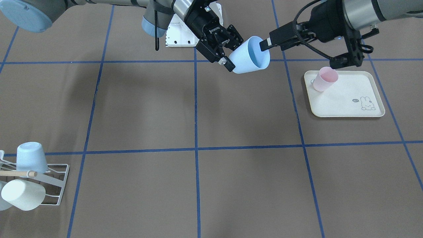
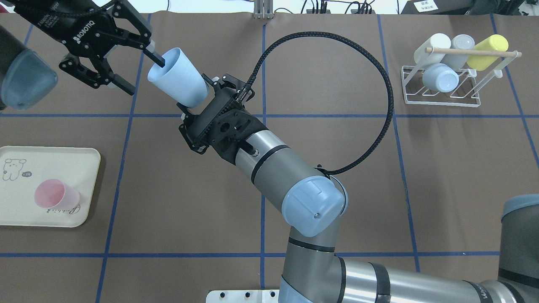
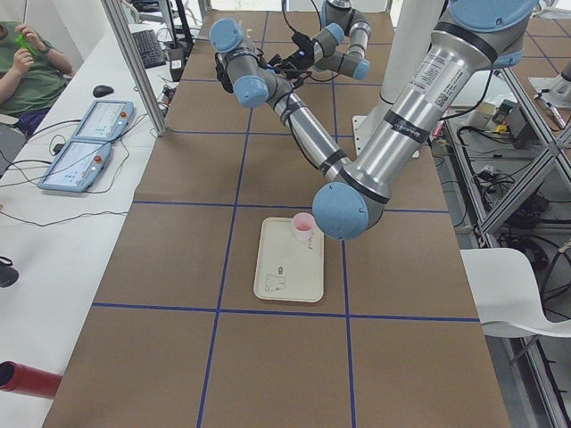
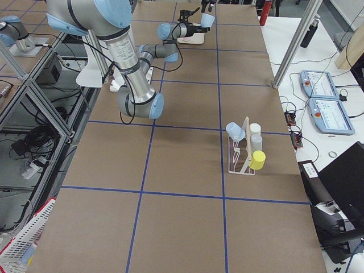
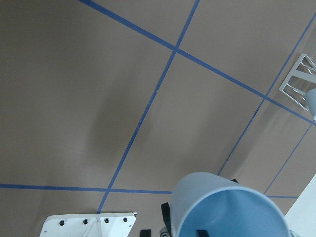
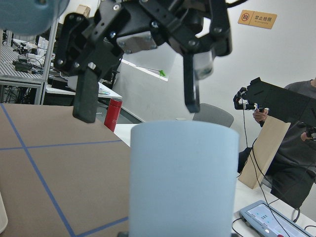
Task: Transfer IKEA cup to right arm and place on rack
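The light blue IKEA cup (image 1: 248,56) hangs tilted in the air over the table's robot side, its mouth toward my left arm. My right gripper (image 1: 234,49) is shut on the cup's base end (image 2: 191,94), and the cup wall (image 6: 180,177) fills the lower middle of the right wrist view. My left gripper (image 2: 143,75) stands wide open at the cup's mouth, with one finger close to the rim and the other well outside it. The left wrist view looks down into the cup (image 5: 232,207). The white wire rack (image 2: 438,99) with its wooden rod stands far off on my right.
The rack (image 1: 56,185) holds several upturned cups in pale blue, white and yellow. A cream rabbit-print tray (image 2: 50,155) on my left carries a pink cup (image 2: 54,195). Blue tape lines cross the brown table. A person sits past the table's far edge in the exterior left view.
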You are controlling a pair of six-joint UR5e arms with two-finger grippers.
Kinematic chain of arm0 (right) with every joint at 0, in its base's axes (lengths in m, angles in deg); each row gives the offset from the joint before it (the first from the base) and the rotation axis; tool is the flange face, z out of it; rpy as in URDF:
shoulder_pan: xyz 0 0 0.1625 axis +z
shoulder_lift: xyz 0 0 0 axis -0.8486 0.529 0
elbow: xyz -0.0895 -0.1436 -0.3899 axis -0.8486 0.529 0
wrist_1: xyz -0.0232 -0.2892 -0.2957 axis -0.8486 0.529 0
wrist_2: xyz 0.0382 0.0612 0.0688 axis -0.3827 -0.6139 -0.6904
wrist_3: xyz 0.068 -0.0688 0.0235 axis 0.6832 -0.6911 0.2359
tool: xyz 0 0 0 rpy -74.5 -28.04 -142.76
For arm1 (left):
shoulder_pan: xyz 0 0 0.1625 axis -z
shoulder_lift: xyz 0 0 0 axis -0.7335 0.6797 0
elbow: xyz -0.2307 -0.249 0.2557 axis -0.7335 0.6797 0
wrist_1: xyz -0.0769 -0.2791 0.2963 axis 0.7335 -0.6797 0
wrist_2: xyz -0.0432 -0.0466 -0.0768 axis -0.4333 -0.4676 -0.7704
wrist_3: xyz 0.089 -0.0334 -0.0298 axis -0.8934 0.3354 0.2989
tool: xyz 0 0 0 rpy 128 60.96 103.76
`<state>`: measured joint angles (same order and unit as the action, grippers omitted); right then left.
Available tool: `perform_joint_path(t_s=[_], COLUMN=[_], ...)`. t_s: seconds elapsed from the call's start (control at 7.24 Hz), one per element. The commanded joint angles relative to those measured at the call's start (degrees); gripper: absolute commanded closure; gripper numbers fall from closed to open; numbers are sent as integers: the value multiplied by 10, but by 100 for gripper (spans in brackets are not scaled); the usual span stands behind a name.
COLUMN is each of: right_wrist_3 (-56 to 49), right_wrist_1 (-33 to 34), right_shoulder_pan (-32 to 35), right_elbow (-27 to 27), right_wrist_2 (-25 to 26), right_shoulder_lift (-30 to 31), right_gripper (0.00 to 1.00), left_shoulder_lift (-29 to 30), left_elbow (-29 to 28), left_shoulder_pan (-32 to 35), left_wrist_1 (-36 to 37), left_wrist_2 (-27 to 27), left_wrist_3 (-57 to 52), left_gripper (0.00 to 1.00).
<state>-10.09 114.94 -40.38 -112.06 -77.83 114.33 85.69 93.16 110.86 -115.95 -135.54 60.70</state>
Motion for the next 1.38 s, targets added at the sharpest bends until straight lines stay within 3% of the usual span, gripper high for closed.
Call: perform_joint_path(t_s=[0.0, 0.28, 0.69, 0.97, 1.24], right_wrist_3=[0, 7, 11, -22, -168], right_wrist_1=[11, 120, 349, 462, 521], right_shoulder_pan=[22, 47, 95, 176, 231], right_elbow=[-14, -46, -124, -191, -208], right_wrist_2=[-1, -2, -17, -153, -166], right_shoulder_lift=[40, 49, 61, 111, 166], right_gripper=[37, 39, 41, 43, 44], left_shoulder_lift=[-6, -27, -108, -125, -131], left_elbow=[29, 29, 24, 24, 27], left_shoulder_pan=[8, -7, 2, 3, 5], left_wrist_1=[0, 5, 6, 6, 6], left_wrist_2=[89, 147, 172, 172, 180], left_wrist_3=[0, -100, -264, -278, -289], left_gripper=[0, 0, 0, 0, 0])
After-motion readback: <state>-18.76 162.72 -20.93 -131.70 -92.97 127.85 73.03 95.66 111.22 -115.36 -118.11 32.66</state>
